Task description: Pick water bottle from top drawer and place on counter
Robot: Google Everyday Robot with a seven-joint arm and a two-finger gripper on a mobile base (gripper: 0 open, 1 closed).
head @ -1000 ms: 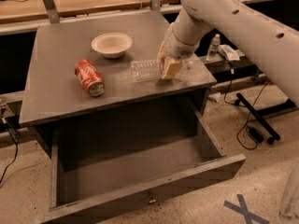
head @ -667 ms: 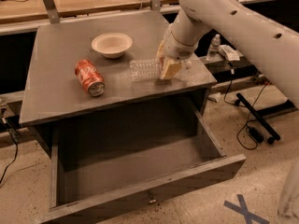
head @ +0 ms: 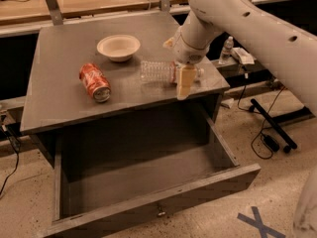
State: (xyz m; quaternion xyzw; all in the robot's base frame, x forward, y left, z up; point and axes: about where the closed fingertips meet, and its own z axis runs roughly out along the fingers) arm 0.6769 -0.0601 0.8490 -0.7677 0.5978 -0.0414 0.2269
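Note:
The water bottle point(head: 157, 72) lies on its side on the counter point(head: 64, 53), near the front right corner, cap end to the right. My gripper point(head: 182, 74) straddles the bottle at its label end, and it is open. Its near finger point(head: 185, 83) hangs in front of the bottle, down over the counter's front edge. The far finger shows behind the bottle. The top drawer point(head: 163, 200) is pulled out below the counter. Its inside shows nothing, and its small knob point(head: 159, 212) sits at the front.
A red soda can point(head: 95, 82) lies on the counter's left side. A white bowl point(head: 118, 47) stands behind the bottle. A small clear bottle point(head: 227, 48) stands on a ledge to the right. Cables and blue tape point(head: 257, 222) are on the floor.
The gripper's near finger has moved out from the bottle toward the counter's front edge. The bottle still lies in the same place on the counter.

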